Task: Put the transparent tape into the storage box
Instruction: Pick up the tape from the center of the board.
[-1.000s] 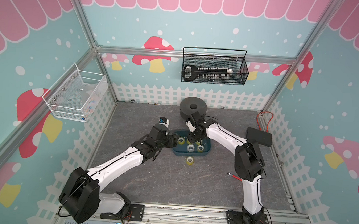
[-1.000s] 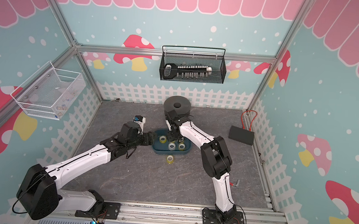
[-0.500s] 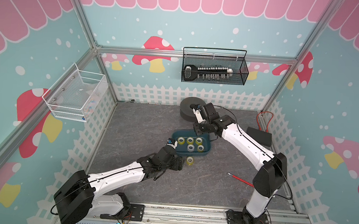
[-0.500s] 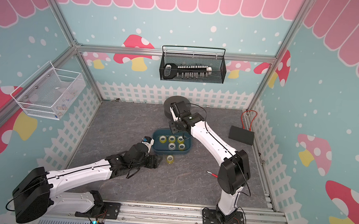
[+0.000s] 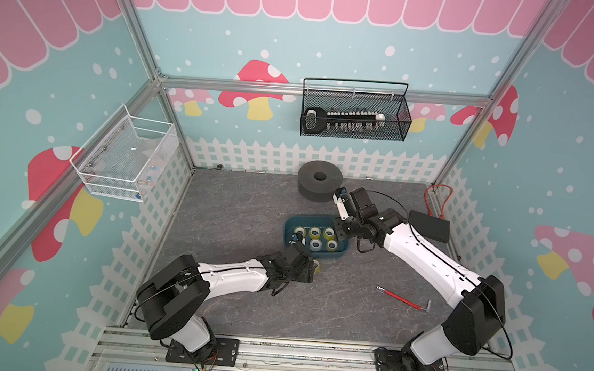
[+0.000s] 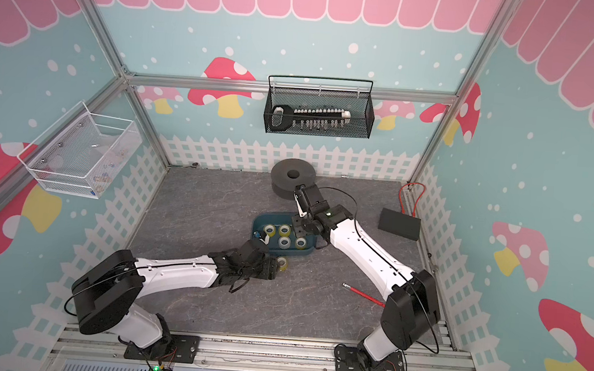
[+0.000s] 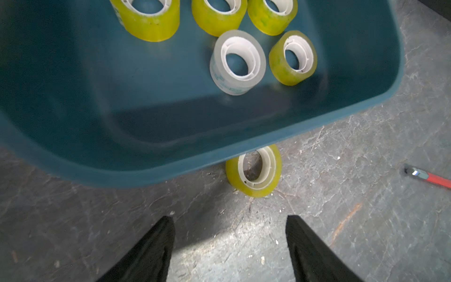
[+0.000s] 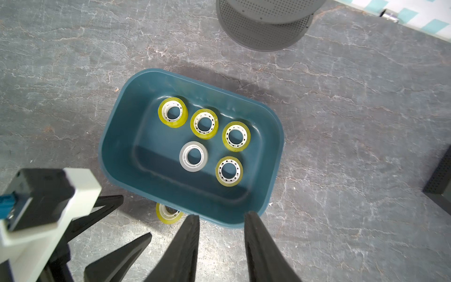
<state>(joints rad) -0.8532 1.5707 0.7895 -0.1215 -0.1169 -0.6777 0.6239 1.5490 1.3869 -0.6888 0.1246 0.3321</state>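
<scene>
You are looking at the storage box [image 8: 146, 136] sitting a little behind the middle of the worktop [image 5: 235, 217], about midway between the left and right edges. Inside it, four yellow-tinted rolls [image 8: 204, 114] and one clear roll [image 8: 183, 157] are lying flat with their cores facing up, spread along most of the box's length, while the front left corner is showing bare floor.

The loose tape roll [image 7: 258, 189] (yellow-tinted, like most of the others) is lying on the worktop outside the box, just beside the box's front wall. In the left wrist view the box rim is hiding part of it, so you cannot tell whether it is touching the wall. In both top views it is showing as a small ring just in front of the box [image 5: 316, 266].

Your left gripper [image 7: 229, 219] is hovering low over the worktop just in front of that roll, with its jaws spread wide and nothing between them; the roll is lying ahead of the fingertips, not between them.

Your right gripper [image 8: 222, 216] is hanging above the box's back right corner, pointing down. Its jaws are standing partly apart, and only the box rim is showing behind the gap, so it is gripping nothing.

A red-handled tool [image 5: 402, 299] is lying toward the front right corner of the worktop, well apart from the box.
</scene>
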